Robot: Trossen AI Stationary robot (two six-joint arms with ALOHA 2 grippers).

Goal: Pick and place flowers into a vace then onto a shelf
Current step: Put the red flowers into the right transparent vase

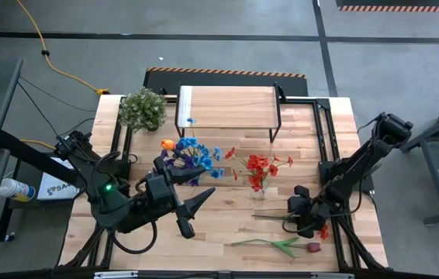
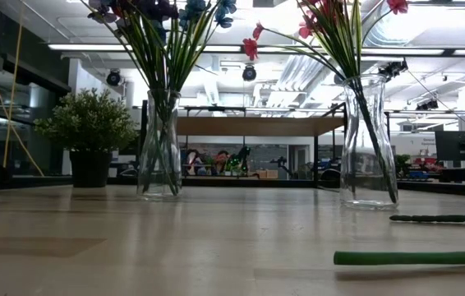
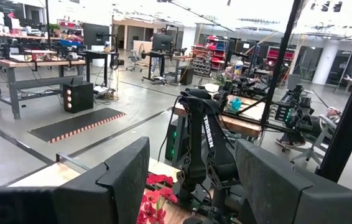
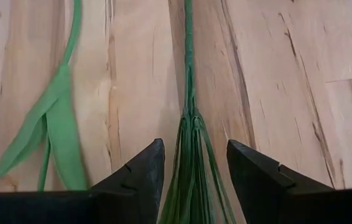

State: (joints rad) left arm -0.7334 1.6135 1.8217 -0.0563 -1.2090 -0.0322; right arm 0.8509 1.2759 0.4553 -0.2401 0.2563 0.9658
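Two clear glass vases stand mid-table. One vase (image 1: pixel 192 174) (image 2: pixel 160 140) holds blue, purple and orange flowers (image 1: pixel 192 153); the other (image 1: pixel 257 190) (image 2: pixel 368 140) holds red ones (image 1: pixel 260 167). Two more flowers lie flat near the front right: a green stem (image 1: pixel 270 217) (image 4: pixel 189 74) and a leafy one with a dark red bloom (image 1: pixel 281 244). My right gripper (image 1: pixel 305 225) (image 4: pixel 194 168) slants down, open, with a finger on either side of the first stem's leafy part. My left gripper (image 1: pixel 195 211) (image 3: pixel 194 186) hangs open and level above the table's front left. The shelf (image 1: pixel 227 108) stands at the far edge. My right gripper straddles the lying stem's bundle of thin leaves (image 4: pixel 191 162) from above, its fingers on either side of the stem, which rests flat on the table. I cannot tell whether the fingers (image 4: pixel 138 174) touch the leaves.
A bushy pale-green plant in a dark pot (image 1: pixel 143 108) (image 2: pixel 91 131) stands at the far left beside the shelf. The second flower's broad leaf (image 4: pixel 45 130) lies close beside my right gripper. Black frame rails (image 1: pixel 324 132) run along the table's sides.
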